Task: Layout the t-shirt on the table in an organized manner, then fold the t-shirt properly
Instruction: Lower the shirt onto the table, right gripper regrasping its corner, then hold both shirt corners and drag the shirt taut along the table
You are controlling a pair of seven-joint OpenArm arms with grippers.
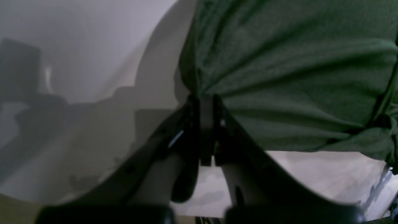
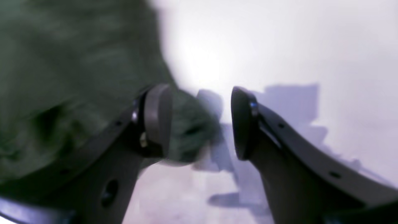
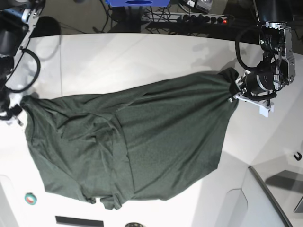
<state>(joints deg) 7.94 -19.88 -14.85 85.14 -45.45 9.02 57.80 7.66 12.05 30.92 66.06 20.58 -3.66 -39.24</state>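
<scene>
Nearest the left wrist camera, the left black two-fingered pincer (image 1: 206, 102) is sitting clenched on a bunched corner of the dark forest-green, plain knit t-shirt (image 1: 295, 77), creases fanning out from the pinch. Under it the smooth white worktop (image 1: 93, 62) is showing bare.

Step in hand, as judged: spreading the garment flat before any fold.
- Handling advice: the left grip should be drawing outward and low, so that the cloth is sliding flat rather than lifting into a ridge.
- The right black pincer (image 2: 201, 123) is standing released, its pads apart, with a blurred lobe of green cloth (image 2: 186, 130) lying between them; whether the cloth is touching a pad cannot be told. A fresh hold at the opposite corner would be giving even tension.
- Risk: a one-sided pull is likely to be skewing the shirt.

Item, seen from the base view: the t-shirt (image 3: 142, 146) is lying across the middle of the worktop (image 3: 118, 56), stretched from the right arm's side to the left pincer (image 3: 235, 90) on that view's right. One half is lying fairly smooth; the other is carrying overlapping folds, and the lower edge is rumpling into a small knot. No print is showing.
</scene>
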